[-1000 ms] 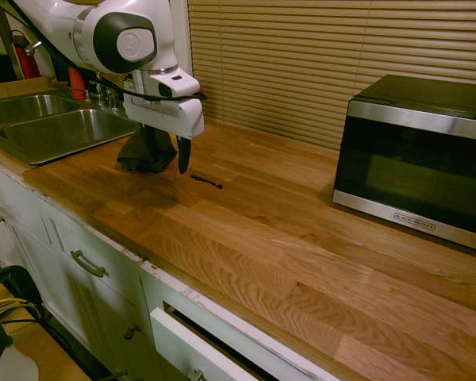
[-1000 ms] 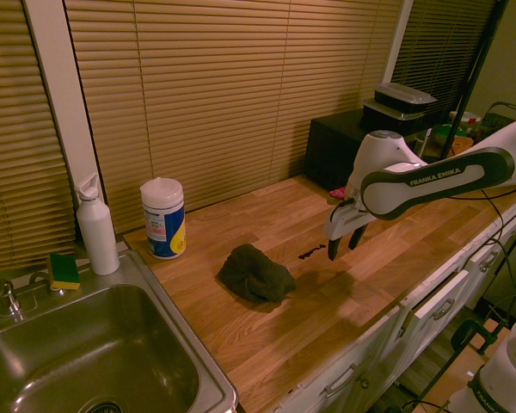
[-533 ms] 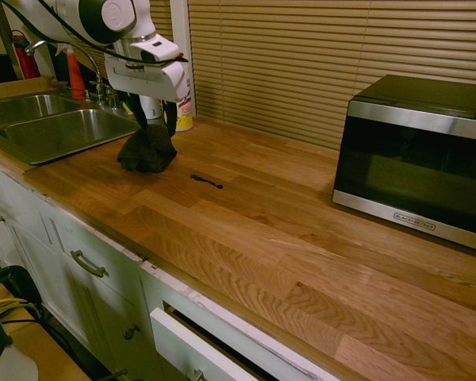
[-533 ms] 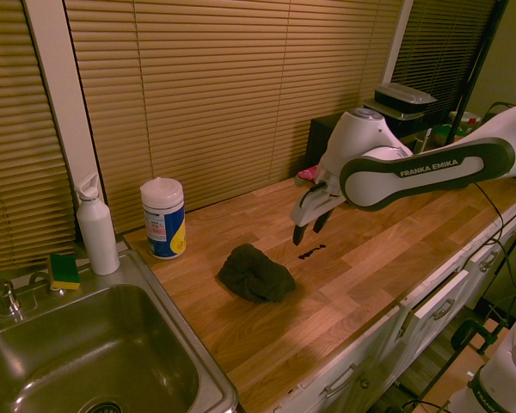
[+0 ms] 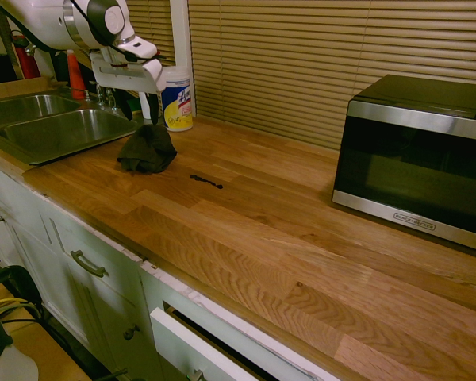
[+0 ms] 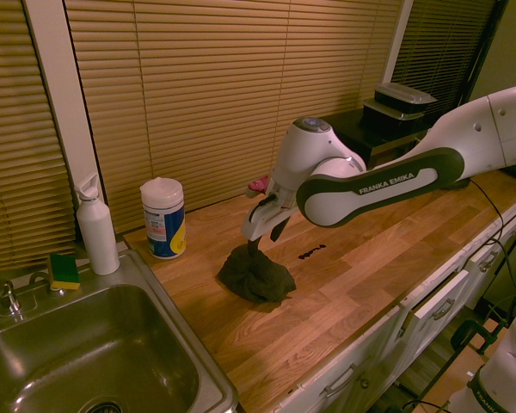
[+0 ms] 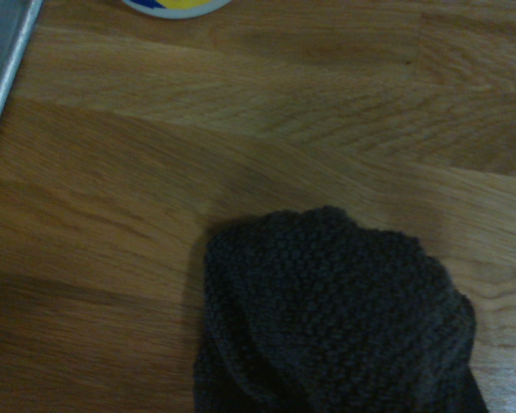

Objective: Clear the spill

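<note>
Step in hand: approach to cloth point(image 6: 256, 274). Gripper point(image 6: 264, 232) poised just above cloth, fingers parted, holding nothing. Spill point(image 6: 311, 253) near cloth, on microwave side, unwiped. Next: descend, grasp cloth, drag across spill.

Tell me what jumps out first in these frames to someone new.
The white arm's gripper hangs just above the crumpled dark cloth on the wooden counter, near the sink. Beside the cloth, apart from it, lies the spill, a thin black wavy streak, not yet wiped. A black and steel microwave sits at the counter's other end.
</note>
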